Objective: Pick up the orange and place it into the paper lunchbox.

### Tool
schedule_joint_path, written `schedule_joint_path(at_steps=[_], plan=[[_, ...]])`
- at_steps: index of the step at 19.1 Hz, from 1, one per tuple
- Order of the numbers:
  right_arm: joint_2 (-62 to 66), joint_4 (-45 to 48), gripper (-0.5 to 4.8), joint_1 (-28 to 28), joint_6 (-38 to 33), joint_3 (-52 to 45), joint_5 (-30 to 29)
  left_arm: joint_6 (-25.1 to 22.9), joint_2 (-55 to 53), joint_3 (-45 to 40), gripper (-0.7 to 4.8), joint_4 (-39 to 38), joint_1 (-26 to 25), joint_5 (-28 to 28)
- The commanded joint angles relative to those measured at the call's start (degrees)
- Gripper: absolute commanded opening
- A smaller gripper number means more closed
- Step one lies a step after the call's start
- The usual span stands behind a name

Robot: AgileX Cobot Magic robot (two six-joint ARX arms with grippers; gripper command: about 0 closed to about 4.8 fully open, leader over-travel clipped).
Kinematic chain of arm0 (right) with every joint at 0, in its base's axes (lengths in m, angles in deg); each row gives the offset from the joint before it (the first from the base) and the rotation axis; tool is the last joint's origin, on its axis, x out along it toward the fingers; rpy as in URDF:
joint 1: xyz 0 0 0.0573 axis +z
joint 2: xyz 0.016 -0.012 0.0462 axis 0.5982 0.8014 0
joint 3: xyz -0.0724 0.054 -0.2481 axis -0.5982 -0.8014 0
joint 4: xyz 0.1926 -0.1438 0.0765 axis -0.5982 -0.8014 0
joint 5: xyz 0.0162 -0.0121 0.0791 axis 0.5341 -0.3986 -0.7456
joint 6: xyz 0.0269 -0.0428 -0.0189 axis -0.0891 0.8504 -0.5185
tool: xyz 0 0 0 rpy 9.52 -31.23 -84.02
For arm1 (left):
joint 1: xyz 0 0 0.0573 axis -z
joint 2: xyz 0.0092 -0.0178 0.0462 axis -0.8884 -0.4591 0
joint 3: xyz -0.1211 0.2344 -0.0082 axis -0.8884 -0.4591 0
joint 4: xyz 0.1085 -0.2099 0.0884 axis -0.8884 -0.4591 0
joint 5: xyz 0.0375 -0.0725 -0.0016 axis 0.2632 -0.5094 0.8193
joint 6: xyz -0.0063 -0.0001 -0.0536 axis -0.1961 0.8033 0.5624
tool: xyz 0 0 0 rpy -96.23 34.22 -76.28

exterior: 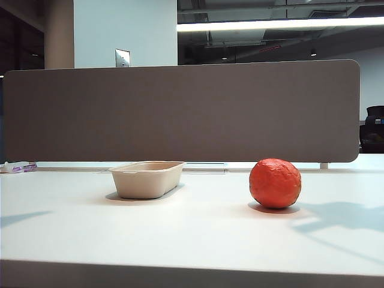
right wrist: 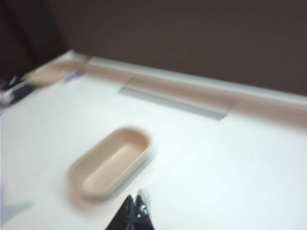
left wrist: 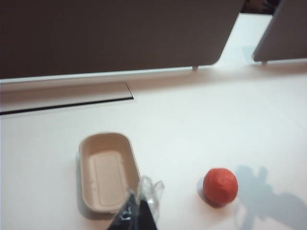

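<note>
This looks like an open-plan office. A grey fabric desk divider (exterior: pixel 180 111) stands along the back of a plain white desk (exterior: pixel 192 240), with a cable slot (left wrist: pixel 67 104) cut in near it. Beyond are long ceiling strip lights (exterior: pixel 279 25), exposed ducting, a pillar (exterior: pixel 59 33) and a dark office chair (exterior: pixel 373 129).

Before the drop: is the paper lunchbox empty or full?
Empty: the paper lunchbox shows a bare floor; the orange sits apart on the table.
</note>
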Motion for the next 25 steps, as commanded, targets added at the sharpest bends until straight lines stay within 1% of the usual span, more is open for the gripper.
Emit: schedule_joint_path(at_steps=[1, 2, 3, 4, 5, 6, 7, 9, 11, 16, 17, 22, 25], plan=[[5.4, -7.1, 0.35, 5.77, 3.08, 0.35, -0.07, 0.2, 0.15, 0.35, -0.05, -0.07, 8.41, 5.09], [6.99, -8.41, 2.47, 6.45, 5.46, 0.33, 0.11, 0.17, 0.17, 0.35, -0.05, -0.07, 10.54, 6.21], [8.85, -8.81, 4.79, 6.91, 5.42, 0.28, 1.81, -0.22, 0.37, 0.37, -0.05, -0.07, 12.55, 8.07], [10.23, -8.92, 4.79, 6.93, 5.55, 0.28, 3.69, -0.2, 0.37, 0.48, -0.05, -0.07, 13.35, 8.09], [26.21, 7.5, 4.79, 6.91, 9.22, -0.94, 3.37, -0.2, 0.22, 0.63, -0.05, -0.04, 14.67, 8.13], [27.36, 8.66, 4.79, 6.91, 9.22, -1.36, 3.37, -0.2, 0.22, 0.63, -0.05, -0.04, 14.67, 8.13], [32.68, 13.42, 4.79, 6.91, 9.22, -4.63, 3.82, -0.2, 0.22, 0.63, -0.05, -0.07, 14.67, 7.98], [34.16, 13.73, 4.79, 6.91, 9.22, -5.6, 4.31, -0.2, 0.2, 0.63, -0.05, -0.07, 14.67, 7.96], [38.03, 14.47, 4.79, 6.91, 9.22, -7.65, 6.58, -0.2, 0.15, 0.63, -0.05, -0.11, 14.67, 7.98], [38.03, 14.43, 4.79, 6.91, 9.25, -7.65, 8.26, -0.2, 0.15, 0.63, -0.05, -0.33, 14.67, 7.98], [38.03, 14.45, 2.88, 6.91, 9.25, -7.63, 8.85, -0.22, 0.15, 0.63, -0.05, -0.74, 14.67, 8.0], [36.44, 14.91, 2.82, 6.91, 9.25, -6.71, 8.98, -0.22, 0.15, 0.63, -0.05, -1.36, 14.67, 8.02], [35.76, 15.12, 2.82, 6.95, 9.25, -2.84, 7.15, -0.24, 0.15, 1.14, -0.05, -5.2, 14.67, 10.29]])
